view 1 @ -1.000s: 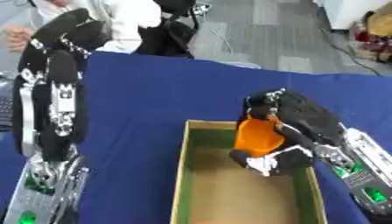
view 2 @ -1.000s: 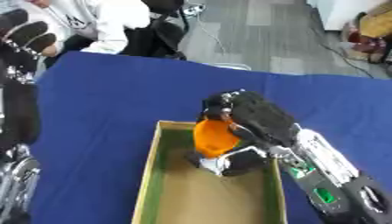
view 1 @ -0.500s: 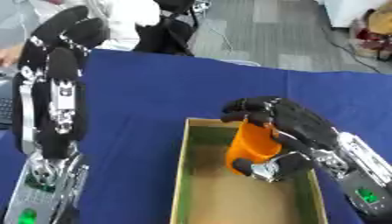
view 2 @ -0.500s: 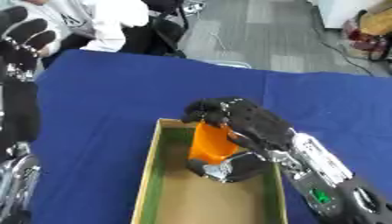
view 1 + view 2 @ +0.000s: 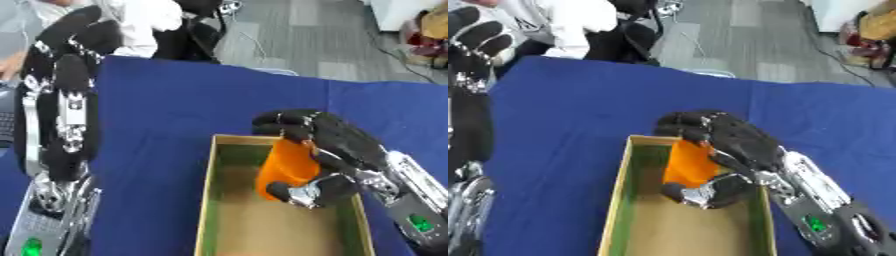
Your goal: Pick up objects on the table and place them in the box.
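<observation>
Far left: left hand [image 5: 61, 65] raised idle above the blue worktop [image 5: 166, 120], fingers straight, holding nothing. Centre: open box [image 5: 210, 200], green-walled, brown-floored. Right: right hand [image 5: 328, 150] now at the same height above the box floor as a second ago, fingers and thumb curled round the orange object [image 5: 287, 167]. Release apparently near, placement almost done. Orange object smooth, bright, rounded, held upright just above the box floor.
</observation>
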You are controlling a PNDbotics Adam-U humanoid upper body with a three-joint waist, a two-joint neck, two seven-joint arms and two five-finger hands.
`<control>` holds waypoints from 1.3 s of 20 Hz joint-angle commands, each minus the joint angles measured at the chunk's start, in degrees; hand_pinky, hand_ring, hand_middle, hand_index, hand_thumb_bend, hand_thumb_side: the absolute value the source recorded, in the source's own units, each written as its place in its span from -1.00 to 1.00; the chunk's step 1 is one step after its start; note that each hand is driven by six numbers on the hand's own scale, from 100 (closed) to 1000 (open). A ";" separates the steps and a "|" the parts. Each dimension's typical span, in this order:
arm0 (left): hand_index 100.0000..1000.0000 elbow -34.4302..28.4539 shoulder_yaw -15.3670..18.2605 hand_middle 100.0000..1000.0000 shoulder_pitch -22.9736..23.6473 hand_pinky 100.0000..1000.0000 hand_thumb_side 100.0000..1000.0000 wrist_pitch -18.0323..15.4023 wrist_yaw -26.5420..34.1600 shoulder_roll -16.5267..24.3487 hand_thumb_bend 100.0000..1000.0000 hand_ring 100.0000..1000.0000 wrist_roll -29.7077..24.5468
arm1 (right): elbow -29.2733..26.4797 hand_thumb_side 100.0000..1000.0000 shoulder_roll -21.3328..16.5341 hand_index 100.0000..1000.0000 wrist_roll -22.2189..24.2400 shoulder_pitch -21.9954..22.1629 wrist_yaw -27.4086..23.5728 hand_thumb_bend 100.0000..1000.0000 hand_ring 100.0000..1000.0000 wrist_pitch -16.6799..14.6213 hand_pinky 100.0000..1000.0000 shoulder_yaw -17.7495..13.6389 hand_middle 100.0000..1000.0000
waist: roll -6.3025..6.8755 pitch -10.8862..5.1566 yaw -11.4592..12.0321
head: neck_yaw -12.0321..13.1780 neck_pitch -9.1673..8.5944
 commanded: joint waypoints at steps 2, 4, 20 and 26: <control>0.58 -1.13 -0.03 0.55 -0.77 0.62 -0.06 -0.10 -0.15 0.89 0.66 0.47 -0.05 | -0.98 1.00 -0.99 1.00 0.62 -0.52 -1.96 -0.19 0.76 -0.45 1.00 -0.37 0.79 | -0.01 -1.46 -0.10 | 0.58 0.18; 0.58 -1.13 -0.05 0.55 -0.77 0.62 -0.06 -0.14 -0.16 0.91 0.66 0.47 -0.06 | -0.82 1.00 -1.00 1.00 1.98 -0.49 -3.22 -0.19 0.82 -0.42 1.00 -0.25 0.84 | -0.02 -1.51 -0.12 | 0.61 0.24; 0.58 -1.13 0.11 0.54 0.37 0.61 -0.05 0.69 -0.81 1.87 0.66 0.47 0.11 | -15.74 1.00 -6.87 0.57 -15.21 10.86 -20.52 -0.49 0.22 3.71 0.08 -8.24 0.30 | -0.37 -2.52 -1.97 | 3.71 -0.60; 0.56 -1.13 0.37 0.54 1.51 0.61 -0.04 2.80 -1.92 3.00 0.60 0.47 -0.07 | -23.70 1.00 -7.42 0.17 -23.23 21.93 -34.04 -1.00 -0.31 0.25 -0.63 -15.48 -0.19 | 0.36 -2.55 -4.02 | 7.63 -0.91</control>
